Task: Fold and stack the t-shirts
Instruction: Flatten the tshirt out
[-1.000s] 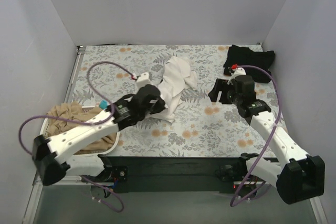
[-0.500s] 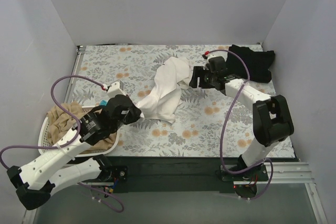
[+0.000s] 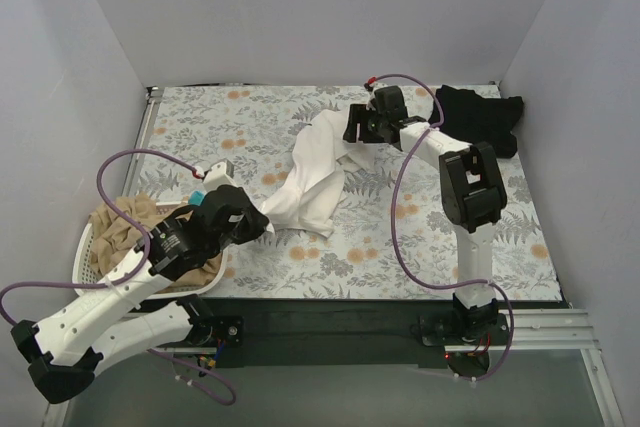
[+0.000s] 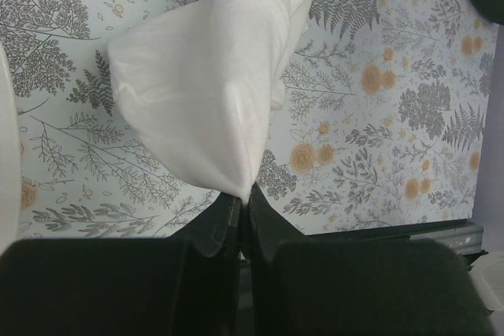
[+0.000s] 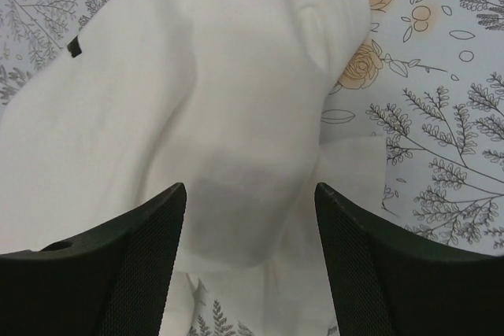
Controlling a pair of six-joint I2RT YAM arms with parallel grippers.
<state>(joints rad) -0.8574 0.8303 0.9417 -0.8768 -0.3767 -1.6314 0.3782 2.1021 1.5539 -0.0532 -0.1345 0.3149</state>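
Note:
The white t-shirt (image 3: 318,169) lies crumpled and stretched across the middle of the flowered table. My left gripper (image 3: 260,220) is shut on its near-left corner; the left wrist view shows the cloth (image 4: 209,92) pinched at the fingertips (image 4: 245,195). My right gripper (image 3: 352,133) hovers open just above the shirt's far end, with white cloth (image 5: 197,92) below and between its spread fingers (image 5: 250,218). The black t-shirt (image 3: 480,117) is bunched in the far right corner. The tan t-shirt (image 3: 128,229) sits heaped in the basket at the left.
A white perforated laundry basket (image 3: 88,250) stands at the near left edge, beside the left arm. White walls close in the table on three sides. The right arm reaches in a long arc from its base to the far middle.
The right arm swung from the right side to the far middle, over the white shirt's far end. The left arm drew back toward the near left, pulling the shirt corner with it.

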